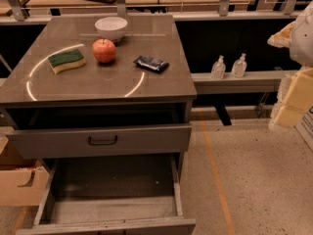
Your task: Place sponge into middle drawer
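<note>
The sponge (66, 60), pale yellow with a dark green top, lies flat on the left side of the cabinet's grey top (98, 82). The middle drawer (112, 212) is pulled far out below, showing a bare grey floor and side rails, with nothing in it. Above it, a grey drawer (100, 140) with a black handle stands slightly out. My gripper (292, 104) shows as pale blocks at the right edge of the view, over the floor, far to the right of the sponge and the drawer. It holds nothing that I can see.
A red apple (104, 50) sits just right of the sponge, a white bowl (111, 27) behind it, and a dark snack packet (151, 63) further right. Two small clear bottles (228, 66) stand on a low shelf to the right. A cardboard box (17, 182) sits at the left.
</note>
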